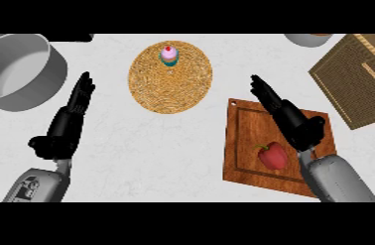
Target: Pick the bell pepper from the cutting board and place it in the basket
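A red bell pepper point(273, 156) with a green stem lies on the wooden cutting board point(249, 135) at the lower right. My right hand point(287, 116) hovers over the board just above and right of the pepper, fingers straight and pointing up-left, holding nothing. The woven basket point(352, 80) sits at the right edge, partly cut off. My left hand point(70, 120) is open over the counter at the left, fingers straight.
A round woven mat point(170, 80) lies in the upper middle with a small pink-topped cupcake point(169, 55) near its far edge. A large grey pot point(28, 73) stands at the upper left. Part of a grey bowl point(307, 39) shows at the top right.
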